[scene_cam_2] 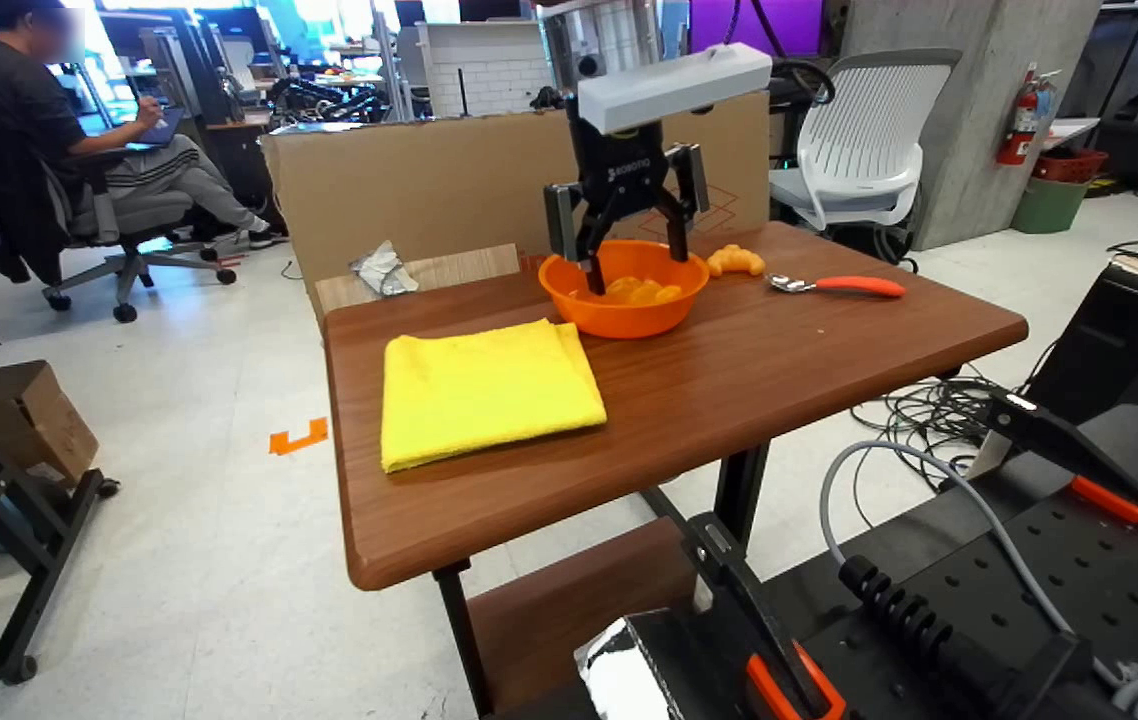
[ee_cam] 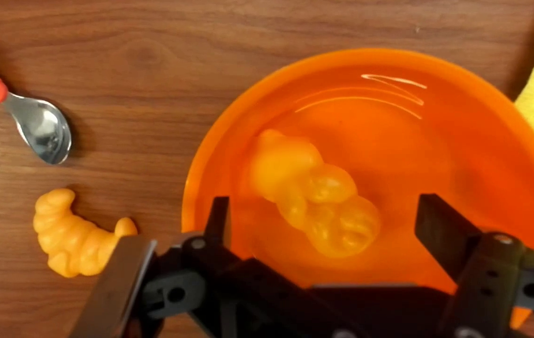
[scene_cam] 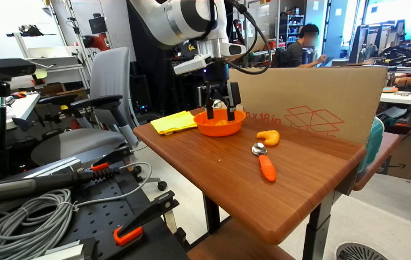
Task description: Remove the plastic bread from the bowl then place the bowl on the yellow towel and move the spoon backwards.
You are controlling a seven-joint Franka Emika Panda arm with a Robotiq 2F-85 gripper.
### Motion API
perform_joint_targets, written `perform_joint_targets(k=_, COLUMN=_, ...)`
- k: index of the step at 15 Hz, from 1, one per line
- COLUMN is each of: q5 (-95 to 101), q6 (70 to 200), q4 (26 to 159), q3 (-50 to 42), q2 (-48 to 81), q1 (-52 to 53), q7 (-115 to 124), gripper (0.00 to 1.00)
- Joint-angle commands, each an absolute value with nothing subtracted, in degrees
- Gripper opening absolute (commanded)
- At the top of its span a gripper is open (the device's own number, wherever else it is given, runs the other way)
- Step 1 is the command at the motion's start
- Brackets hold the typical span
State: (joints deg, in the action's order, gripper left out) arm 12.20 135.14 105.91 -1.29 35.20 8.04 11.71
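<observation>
The Robotiq gripper [scene_cam: 220, 117], jaws apart, is pointing into the orange bowl [scene_cam_2: 624, 319]. Knobbly plastic bread [ee_cam: 316, 195] is lying inside.

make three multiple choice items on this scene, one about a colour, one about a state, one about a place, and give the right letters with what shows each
1. What colour is the towel?
A. Blue
B. Yellow
C. Green

2. In what state is the pincer at the bowl?
A. Open
B. Shut on the bowl's rim
C. Shut on the towel

3. Where does the spoon lie?
A. In the bowl
B. On the towel
C. On the table

1 B: it shows yellow in both exterior views.
2 A: the wrist view shows it spread wide.
3 C: both exterior views show it there, apart from bowl and towel.
</observation>
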Motion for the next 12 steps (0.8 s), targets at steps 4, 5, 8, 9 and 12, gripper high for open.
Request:
perform_joint_targets(k=4, q5=13.20, q6=133.13, q4=100.82, q3=-2.54, q2=39.19, q1=9.29, q7=11.50, gripper=0.72)
perform_joint_targets(k=5, q5=13.16, q6=132.95, q4=100.43, q3=-2.56, q2=39.50, q1=9.28, q7=11.42, gripper=0.68)
perform_joint_targets(k=8, q5=13.10, q6=132.63, q4=99.57, q3=-2.60, q2=40.20, q1=9.27, q7=11.16, gripper=0.53)
perform_joint_targets(k=9, q5=13.09, q6=132.54, q4=99.38, q3=-2.61, q2=40.36, q1=9.26, q7=11.08, gripper=0.43)
perform_joint_targets(k=12, q5=13.02, q6=131.96, q4=98.79, q3=-2.57, q2=40.54, q1=9.21, q7=10.83, gripper=0.23)
